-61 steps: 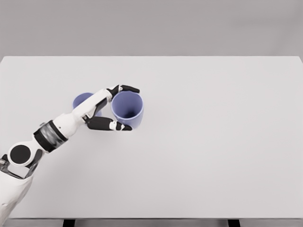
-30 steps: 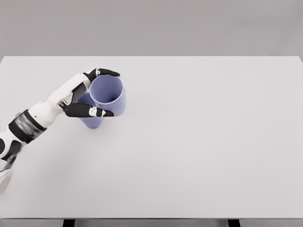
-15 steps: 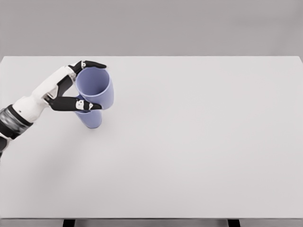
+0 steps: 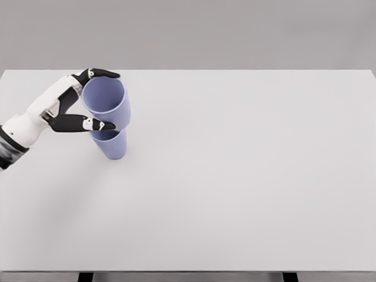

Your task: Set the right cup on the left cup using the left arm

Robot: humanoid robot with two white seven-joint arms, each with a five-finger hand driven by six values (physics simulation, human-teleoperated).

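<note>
Two blue-violet cups show in the head view. The lifted cup (image 4: 107,106) is held upright directly above the other cup (image 4: 113,146), which stands on the white table (image 4: 247,176); its base overlaps the lower cup's rim. My left hand (image 4: 94,100) is shut on the lifted cup, with one dark finger over the far rim and the thumb across the near side. The white left arm enters from the left edge. The right arm is out of view.
Only the two cups stand on the wide white tabletop. Its far edge runs along the top, against a grey wall, and its front edge lies at the bottom of the picture.
My left hand has carried the cup up and to the left, from beside the other cup to right above it. The standing cup has not moved.
</note>
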